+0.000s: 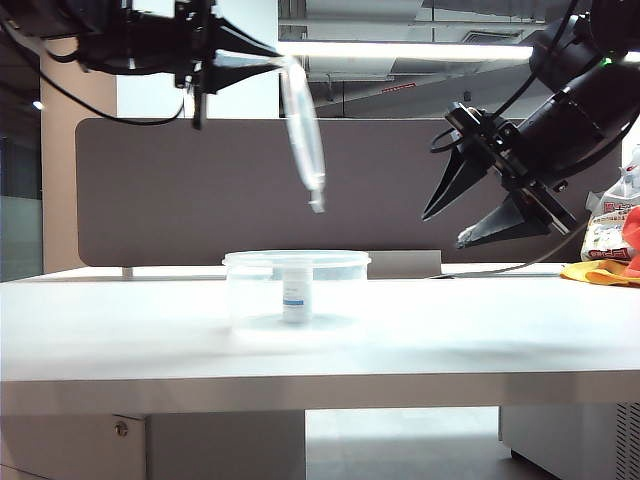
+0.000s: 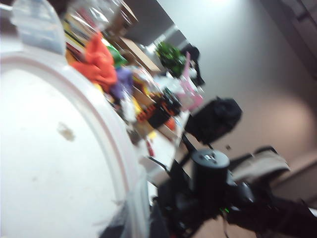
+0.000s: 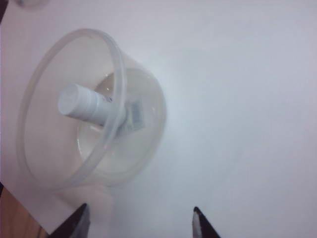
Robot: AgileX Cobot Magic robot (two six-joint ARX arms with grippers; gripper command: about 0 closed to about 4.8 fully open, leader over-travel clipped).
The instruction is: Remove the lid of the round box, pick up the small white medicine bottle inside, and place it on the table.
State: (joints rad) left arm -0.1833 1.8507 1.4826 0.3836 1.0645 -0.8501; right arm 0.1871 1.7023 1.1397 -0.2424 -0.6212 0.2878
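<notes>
The round box (image 1: 296, 262) stands uncovered on the white table (image 1: 480, 330), with the small white medicine bottle (image 1: 296, 292) upright inside it. High at the upper left, my left gripper (image 1: 268, 56) is shut on the edge of the transparent lid (image 1: 303, 130), which hangs down tilted, well above the box. In the left wrist view the lid (image 2: 49, 163) fills much of the picture, blurred. My right gripper (image 1: 445, 228) hangs open in the air to the right of the box and above it. In the right wrist view its open fingertips (image 3: 138, 218) frame bare table just short of the box (image 3: 119, 74) and bottle (image 3: 86, 106).
A dark brown partition panel (image 1: 180, 190) runs behind the table. At the far right edge lie a yellow cloth (image 1: 605, 272) and a printed bag (image 1: 612, 225). The left wrist view shows colourful clutter (image 2: 99, 64) on a distant desk and the black right arm (image 2: 213, 183).
</notes>
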